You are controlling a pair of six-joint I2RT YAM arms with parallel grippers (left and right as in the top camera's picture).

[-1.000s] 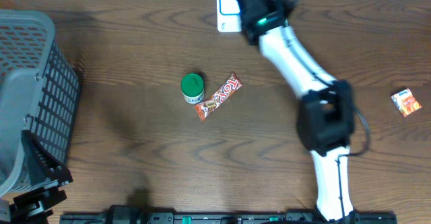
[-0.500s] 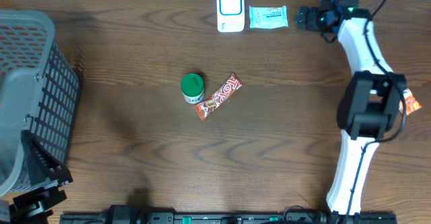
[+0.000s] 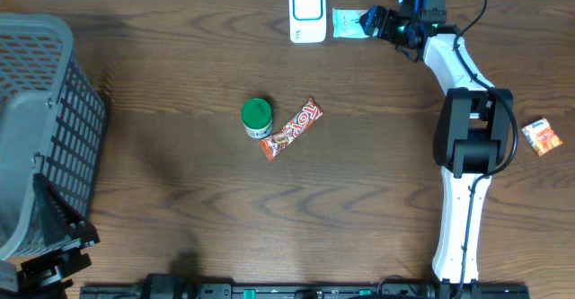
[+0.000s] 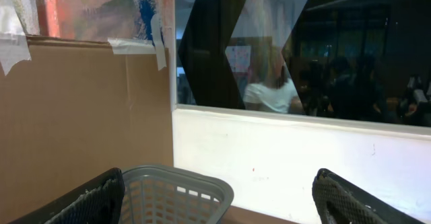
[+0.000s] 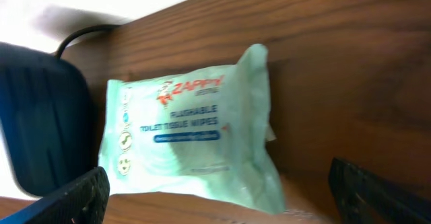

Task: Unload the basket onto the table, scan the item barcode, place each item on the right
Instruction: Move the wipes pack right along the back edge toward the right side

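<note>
Right hand (image 3: 368, 19) nearer wipes (image 5: 195, 157), wrist-legible label (image 5: 182, 120)

Dark wood-grain table (image 3: 180, 182), and here's the spread: grey mesh basket (image 3: 45, 110) sitting at the left edge. Up along the far edge, a white scanner (image 3: 307, 12), and just beside it to the right a pale green wipes pack (image 3: 349, 22), lying flat. Mid-table, a green-lidded tub (image 3: 257, 117) with a candy bar (image 3: 291, 129) lying slantwise right next to it. Far right, well apart, a small orange packet (image 3: 542, 137).
</note>
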